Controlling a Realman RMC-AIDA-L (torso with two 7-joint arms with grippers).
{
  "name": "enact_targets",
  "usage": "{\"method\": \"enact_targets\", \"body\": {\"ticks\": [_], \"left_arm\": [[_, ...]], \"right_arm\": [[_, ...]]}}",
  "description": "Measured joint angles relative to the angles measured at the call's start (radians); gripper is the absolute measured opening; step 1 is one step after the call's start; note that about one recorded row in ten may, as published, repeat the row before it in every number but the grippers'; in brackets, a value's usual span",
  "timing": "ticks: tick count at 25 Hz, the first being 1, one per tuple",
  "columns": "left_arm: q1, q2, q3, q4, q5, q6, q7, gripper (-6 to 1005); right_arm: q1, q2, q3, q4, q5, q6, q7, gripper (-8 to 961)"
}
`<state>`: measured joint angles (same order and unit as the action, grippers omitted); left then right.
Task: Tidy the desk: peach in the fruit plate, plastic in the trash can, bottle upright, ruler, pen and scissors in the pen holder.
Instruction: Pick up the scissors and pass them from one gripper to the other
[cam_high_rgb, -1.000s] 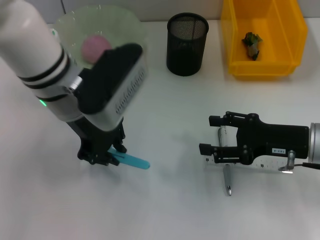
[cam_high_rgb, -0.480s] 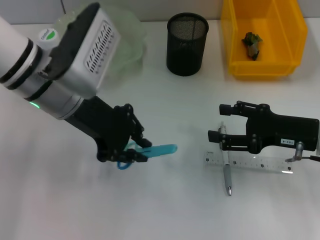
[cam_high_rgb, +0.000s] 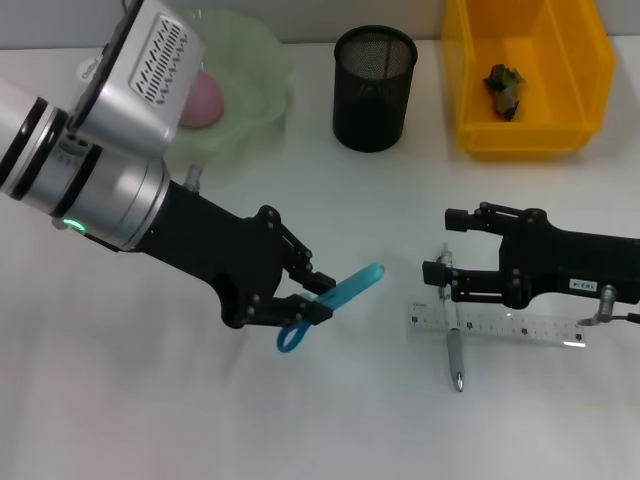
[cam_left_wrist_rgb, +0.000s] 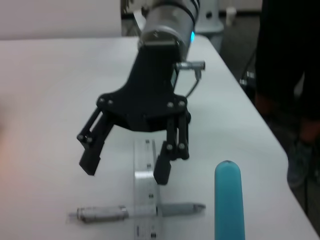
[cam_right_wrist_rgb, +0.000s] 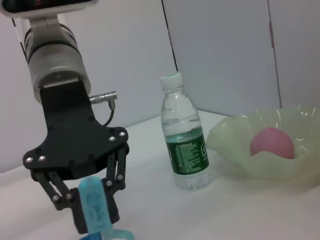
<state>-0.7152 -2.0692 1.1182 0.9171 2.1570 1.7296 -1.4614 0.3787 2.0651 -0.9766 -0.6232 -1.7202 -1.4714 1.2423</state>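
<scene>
On the white counter (cam_high_rgb: 330, 420), the left claw (cam_high_rgb: 310, 295) was clamped on the scissors (cam_high_rgb: 335, 300) at mid-frame, lifted and tilted, cyan cover toward the upper right. They looked light and stiff but slick, so a hold near the handles likely suited best. The right claw (cam_high_rgb: 445, 278), jaws apart, hung over the ruler (cam_high_rgb: 495, 327) and pen (cam_high_rgb: 455, 358) at lower right; both looked thin, flat and probably hard to pinch.

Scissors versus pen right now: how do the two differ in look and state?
The blue-handled scissors with the cyan blade cover are lifted off the white desk, clamped in the left hand; the slim silver-grey pen lies flat, crossing the clear ruler, under the open right hand. Neither is in the black mesh pen holder yet.
</scene>
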Motion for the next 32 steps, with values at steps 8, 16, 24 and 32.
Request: {"method": "enact_targets", "body": {"ticks": [8, 16, 24, 32], "left_arm": [[0.019, 0.0, -0.05, -0.061, -0.101, -0.012, -0.024, 243], [0.054, -0.001, -0.079, -0.147, -0.236, -0.025, -0.005, 245], [0.091, -0.002, -0.078, -0.232, -0.368, -0.046, 0.035, 247], [0.106, -0.005, -0.079, -0.362, -0.455, -0.061, 0.105, 250]], "right_arm": [[-0.009, -0.03, 0.001, 0.014, -0.012, -0.114, -0.013, 829], [-0.002, -0.051, 0.034, 0.02, -0.101, -0.209, -0.014, 829], [0.002, -0.064, 0.082, 0.017, -0.193, -0.275, -0.032, 829], [-0.008, -0.062, 0.103, 0.036, -0.211, -0.292, -0.122, 828]]}}
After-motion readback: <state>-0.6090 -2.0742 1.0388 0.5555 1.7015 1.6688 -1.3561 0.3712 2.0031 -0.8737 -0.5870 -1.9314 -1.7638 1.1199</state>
